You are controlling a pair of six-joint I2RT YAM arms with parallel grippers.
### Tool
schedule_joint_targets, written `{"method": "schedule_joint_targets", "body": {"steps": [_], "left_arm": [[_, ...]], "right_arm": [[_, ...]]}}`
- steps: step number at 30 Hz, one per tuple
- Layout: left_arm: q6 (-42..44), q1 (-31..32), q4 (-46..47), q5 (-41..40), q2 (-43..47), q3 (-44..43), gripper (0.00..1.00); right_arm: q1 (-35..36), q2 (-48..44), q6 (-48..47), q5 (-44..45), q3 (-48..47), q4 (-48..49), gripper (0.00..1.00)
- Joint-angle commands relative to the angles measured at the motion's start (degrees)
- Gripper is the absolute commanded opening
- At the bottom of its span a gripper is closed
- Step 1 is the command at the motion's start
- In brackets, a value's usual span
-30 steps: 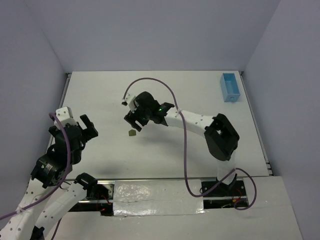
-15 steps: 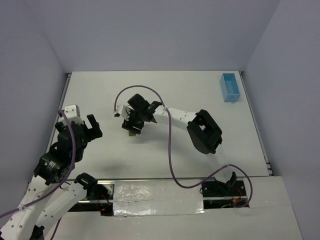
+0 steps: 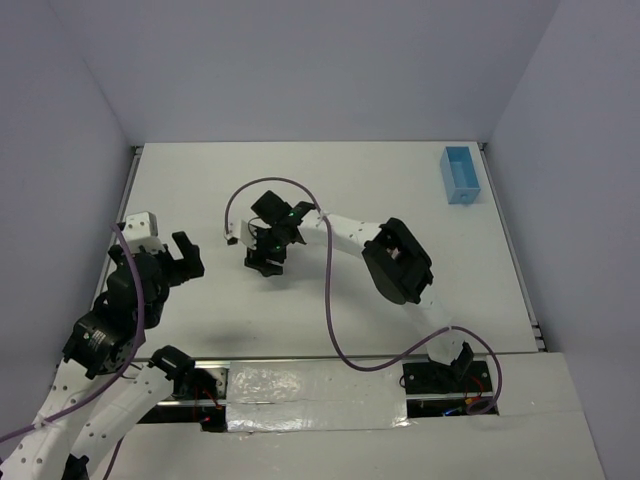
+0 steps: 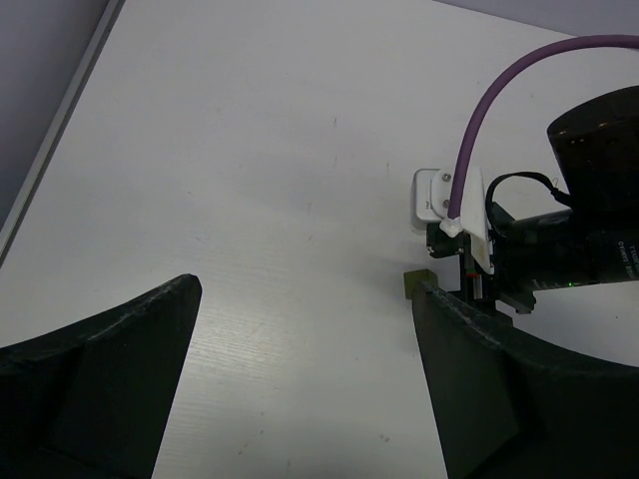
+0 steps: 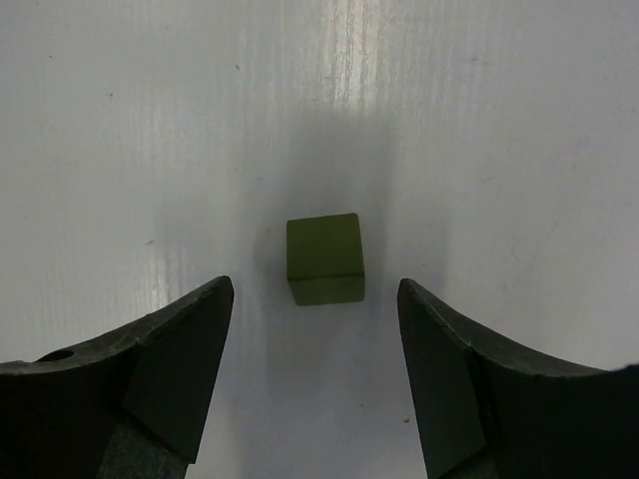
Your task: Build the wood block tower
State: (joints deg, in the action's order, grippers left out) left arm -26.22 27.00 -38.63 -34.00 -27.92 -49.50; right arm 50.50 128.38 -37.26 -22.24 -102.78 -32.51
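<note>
While the right gripper (image 5: 315, 291) hangs open astride the green block (image 5: 323, 258), it should descend straight, then close gently; the left gripper (image 4: 306, 299) stands open, well left.

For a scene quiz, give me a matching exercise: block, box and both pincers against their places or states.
1. green block
2. blue box
3. left pincer
4. right pincer

A. open, one jaw on either side of the block
B. in the far right corner
C. open, holding nothing, at the left side
D. lying between two jaws, touched by neither

Pairs: 1-D, 2-B, 3-C, 4-A
</note>
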Motion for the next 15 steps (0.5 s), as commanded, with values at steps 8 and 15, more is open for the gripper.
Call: {"method": "schedule_joint_targets", "body": {"steps": [8,15], "left_arm": [[1.96,-0.29,2.95,2.09,0.5,0.1,0.99],[2.13,-0.29,2.95,2.53,0.85,0.19,1.0]], "right_arm": [[-0.4,1.35,-2.38,0.18,-1.28,1.05,0.71],[-0.58,1.17,-2.21,-0.52,-0.67,2.36,0.67]]}}
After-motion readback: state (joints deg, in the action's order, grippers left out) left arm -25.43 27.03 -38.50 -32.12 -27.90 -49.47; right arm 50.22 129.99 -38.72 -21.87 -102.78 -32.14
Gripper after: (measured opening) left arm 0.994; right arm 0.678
